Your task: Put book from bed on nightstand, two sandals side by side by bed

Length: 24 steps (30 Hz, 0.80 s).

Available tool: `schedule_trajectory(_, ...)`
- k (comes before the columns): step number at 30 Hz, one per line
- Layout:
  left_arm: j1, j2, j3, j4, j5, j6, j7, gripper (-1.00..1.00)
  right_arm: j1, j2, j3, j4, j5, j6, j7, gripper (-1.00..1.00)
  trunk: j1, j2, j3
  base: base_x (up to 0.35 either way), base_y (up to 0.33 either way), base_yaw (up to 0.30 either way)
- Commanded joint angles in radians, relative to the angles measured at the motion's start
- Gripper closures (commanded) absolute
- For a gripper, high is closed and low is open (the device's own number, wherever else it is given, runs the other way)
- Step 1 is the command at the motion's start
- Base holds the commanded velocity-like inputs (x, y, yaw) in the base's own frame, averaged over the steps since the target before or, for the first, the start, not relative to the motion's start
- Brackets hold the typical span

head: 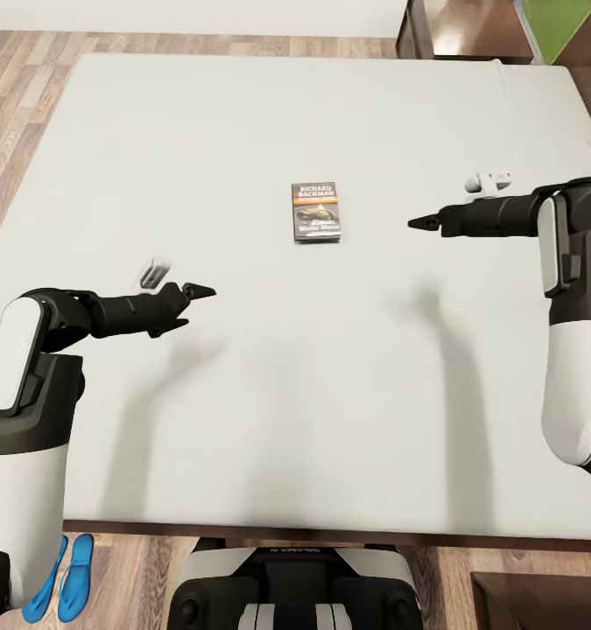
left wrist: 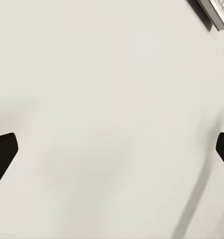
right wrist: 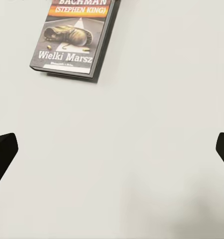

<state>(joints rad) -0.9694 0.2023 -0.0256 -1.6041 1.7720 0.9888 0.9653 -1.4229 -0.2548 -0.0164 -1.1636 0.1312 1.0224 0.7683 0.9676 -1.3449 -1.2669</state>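
The book [head: 315, 211] lay flat near the middle of the bed [head: 242, 140], cover up, its white title lettering at the far end from the robot. Both arms reached out over the pale mattress. The left claw [head: 200, 291] hovered to the near left of the book, well apart from it; the right claw [head: 423, 223] hovered to the book's right, at about the same depth as it and nearer to it than the left one. In the left wrist view the two fingertips [left wrist: 3, 152] stood wide apart at the frame's edges, so the claw was open, with a corner of the book [left wrist: 214, 12] just showing. The right wrist view showed the same wide-open spread of fingertips [right wrist: 3, 152] above bare mattress, nothing between them, the book [right wrist: 74, 37] lying ahead. The two sandals [head: 61, 577] lay side by side, a small gap between them, on the wood floor [head: 137, 577] just beside the bed's near edge, by the robot's left arm.
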Motion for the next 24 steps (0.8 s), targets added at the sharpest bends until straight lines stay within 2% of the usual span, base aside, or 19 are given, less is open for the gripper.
schedule_trajectory(1,-0.001,0.000,0.000,-0.001,0.009,0.001,0.010,-1.00,-0.001,0.000,-0.002,0.000,0.010,0.003,0.009,-1.00,0.000,0.000,0.000,0.000,0.000,0.003)
schedule_trajectory(5,-0.002,0.000,0.000,-0.003,0.011,0.001,0.010,-1.00,-0.004,0.002,-0.005,0.011,0.011,-0.001,-0.001,-1.00,0.000,0.000,0.000,0.000,0.000,0.002)
schedule_trajectory(8,-0.006,0.001,0.001,-0.003,0.012,0.001,0.011,-1.00,-0.010,0.007,-0.004,0.029,0.011,-0.004,-0.039,-1.00,0.000,0.000,0.000,0.000,0.000,0.000)
schedule_trajectory(9,-0.009,0.000,0.000,-0.003,0.011,0.000,0.011,-1.00,-0.026,0.011,-0.004,0.072,0.008,-0.007,-0.112,-1.00,0.000,0.000,0.000,0.000,0.000,0.000)
schedule_trajectory(13,-0.010,0.001,-0.002,-0.003,0.011,0.000,0.009,-1.00,-0.096,0.027,-0.004,0.181,0.004,-0.018,-0.233,-1.00,0.000,0.000,0.000,0.000,0.000,0.000)
schedule_trajectory(16,-0.012,0.007,-0.017,-0.003,0.008,0.004,0.004,-1.00,-0.164,0.063,-0.003,0.290,0.001,-0.051,-0.336,-1.00,0.000,0.000,0.000,0.000,0.000,0.000)
schedule_trajectory(19,-0.024,0.010,-0.038,-0.002,0.000,0.009,0.009,-1.00,-0.211,0.111,-0.003,0.387,0.000,-0.107,-0.436,-1.00,0.000,0.000,0.000,0.000,0.000,0.000)
schedule_trajectory(20,-0.039,0.011,-0.049,-0.001,-0.003,0.012,0.011,-1.00,-0.233,0.138,-0.004,0.443,-0.001,-0.141,-0.489,-1.00,0.000,0.000,0.000,0.000,0.000,0.000)
schedule_trajectory(24,-0.060,0.012,-0.057,-0.002,-0.003,0.012,0.016,-1.00,-0.275,0.169,-0.004,0.519,-0.004,-0.178,-0.545,-1.00,0.000,0.000,0.000,0.000,0.000,0.000)
